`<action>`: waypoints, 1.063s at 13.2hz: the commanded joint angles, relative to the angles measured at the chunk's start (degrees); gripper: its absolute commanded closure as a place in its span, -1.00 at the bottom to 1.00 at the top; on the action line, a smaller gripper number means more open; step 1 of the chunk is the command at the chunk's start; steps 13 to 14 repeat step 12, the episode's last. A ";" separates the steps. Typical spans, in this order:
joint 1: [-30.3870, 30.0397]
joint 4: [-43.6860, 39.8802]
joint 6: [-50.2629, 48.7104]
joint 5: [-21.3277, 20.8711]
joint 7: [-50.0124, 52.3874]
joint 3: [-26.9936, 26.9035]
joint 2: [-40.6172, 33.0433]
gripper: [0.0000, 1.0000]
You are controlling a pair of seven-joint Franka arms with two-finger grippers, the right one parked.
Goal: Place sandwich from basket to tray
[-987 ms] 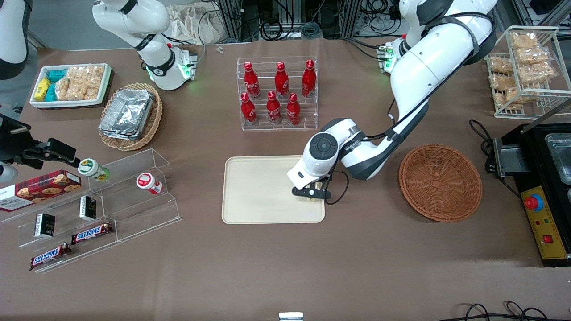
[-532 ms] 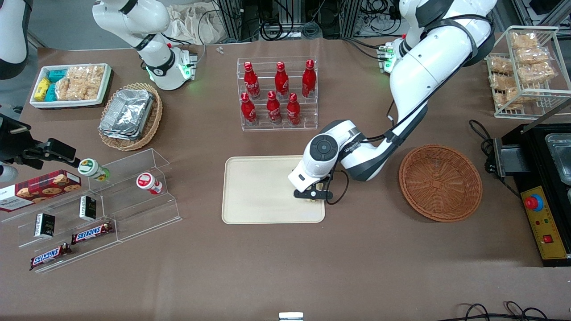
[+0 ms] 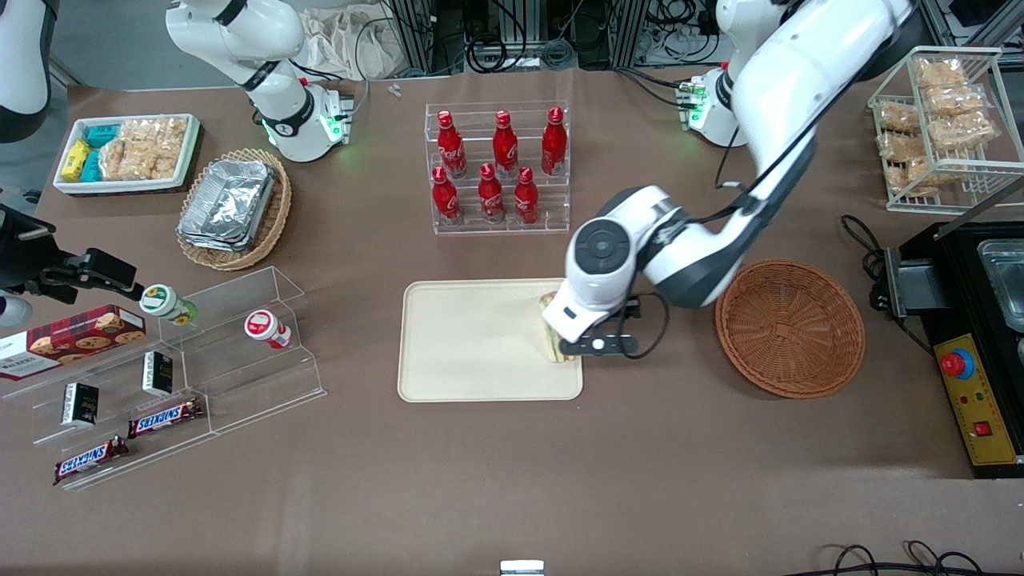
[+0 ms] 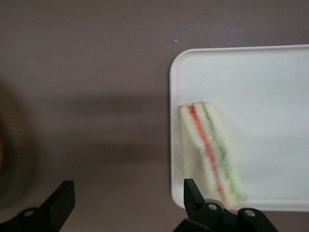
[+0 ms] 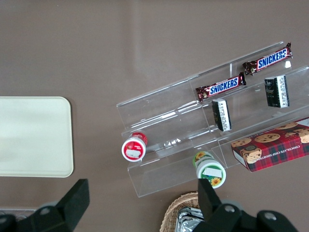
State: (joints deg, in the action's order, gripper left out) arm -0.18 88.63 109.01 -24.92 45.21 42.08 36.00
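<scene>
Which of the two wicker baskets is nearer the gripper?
The empty reddish-brown round wicker basket, beside the open gripper; the tan one holding foil containers lies toward the parked arm's end.

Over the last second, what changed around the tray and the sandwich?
The end effector let go of the sandwich, lifted, and shifted toward the basket; its fingers are open. The sandwich now lies uncovered on the tray, at the edge nearest the basket. Tray and basket stayed put.

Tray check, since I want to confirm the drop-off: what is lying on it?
On the tray, only the sandwich lies by its edge nearest the basket. The open pincer hovers above; in the front view the arm covers part of the sandwich.
</scene>
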 commanded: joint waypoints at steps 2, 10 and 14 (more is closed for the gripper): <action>-13.50 3.56 -7.91 4.80 -12.23 6.07 -7.77 -1.00; -33.73 -1.70 -21.36 4.71 -29.65 10.83 -16.13 -1.00; -34.01 -4.07 -24.10 4.45 -29.83 10.48 -16.22 -1.00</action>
